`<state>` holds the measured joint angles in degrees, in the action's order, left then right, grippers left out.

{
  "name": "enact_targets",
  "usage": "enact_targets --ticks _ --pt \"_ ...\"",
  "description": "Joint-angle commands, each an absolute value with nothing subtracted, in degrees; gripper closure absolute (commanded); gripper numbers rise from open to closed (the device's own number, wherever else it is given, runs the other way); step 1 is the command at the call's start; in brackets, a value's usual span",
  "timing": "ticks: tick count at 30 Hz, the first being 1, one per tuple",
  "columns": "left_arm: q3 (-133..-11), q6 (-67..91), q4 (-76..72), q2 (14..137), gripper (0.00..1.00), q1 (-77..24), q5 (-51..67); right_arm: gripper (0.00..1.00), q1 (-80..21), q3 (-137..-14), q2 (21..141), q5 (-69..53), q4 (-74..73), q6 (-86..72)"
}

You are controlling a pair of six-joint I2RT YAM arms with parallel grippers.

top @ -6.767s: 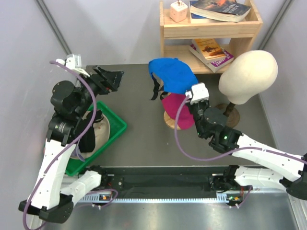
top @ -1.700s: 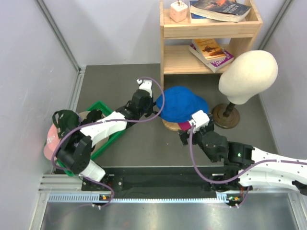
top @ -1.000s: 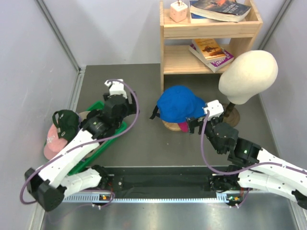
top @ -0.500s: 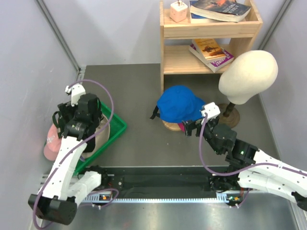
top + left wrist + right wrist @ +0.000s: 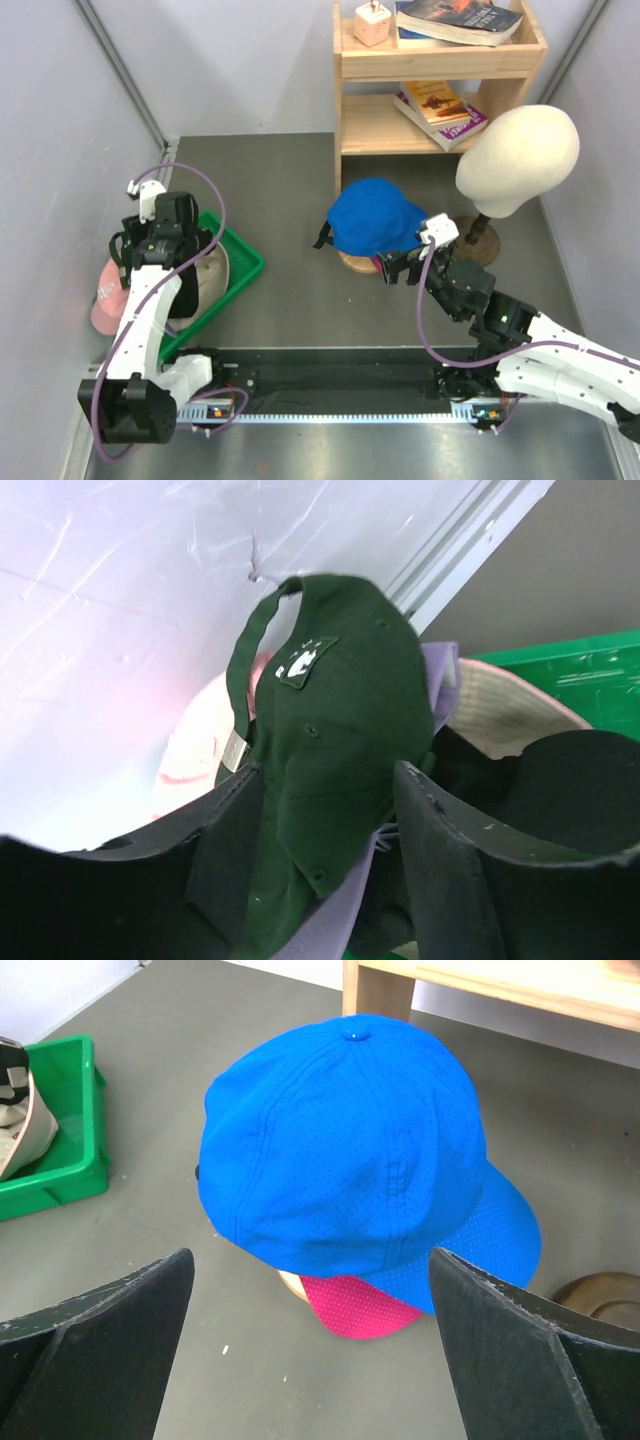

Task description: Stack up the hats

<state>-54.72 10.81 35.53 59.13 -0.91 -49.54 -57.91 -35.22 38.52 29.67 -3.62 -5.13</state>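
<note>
We count six hats, two arms, one bin, one stand, one head form and one shelf.

Far left, against the wall, three caps lie in a heap. There is a pale pink cap (image 5: 195,750), a lavender cap (image 5: 443,680), and over that a dark green cap (image 5: 330,730) with a white logo. The left arm (image 5: 145,310) reaches over them. The left jaws are half open and closing on either side of the dark green cap, and we cannot tell whether they touch it.

Just right of the heap, the green bin (image 5: 245,262) holds one cream hat (image 5: 212,270) and some black fabric (image 5: 580,790) we cannot make out.

In the middle of the counter (image 5: 290,190), the blue cap (image 5: 372,215) sits on the bright pink hat (image 5: 360,1310), both on the wooden stand (image 5: 352,263). The right arm (image 5: 520,330) holds the right jaws gaping just near of them, gripping nothing.

Further right stands the cream head form (image 5: 520,145), with the shelf (image 5: 440,75) behind.

Half a second ago the left arm sat in about the same place. Nearly seven seconds ago the blue cap lay further back, leaving the pink hat uncovered.
</note>
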Motion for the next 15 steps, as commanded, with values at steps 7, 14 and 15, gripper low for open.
enact_targets --ticks 7,14,15 --pt "-55.0 11.5 34.4 62.0 0.92 2.5 -43.9 0.0 -57.1 -34.7 36.4 28.7 -1.1 -5.2" --pt "-59.7 12.0 36.8 60.6 1.0 2.5 -35.1 0.0 -57.0 -34.6 35.2 29.2 -1.6 -5.3" --pt "-60.6 12.2 37.5 60.2 1.0 2.5 -33.5 0.0 -57.0 -34.6 35.1 29.2 -1.6 -5.2"
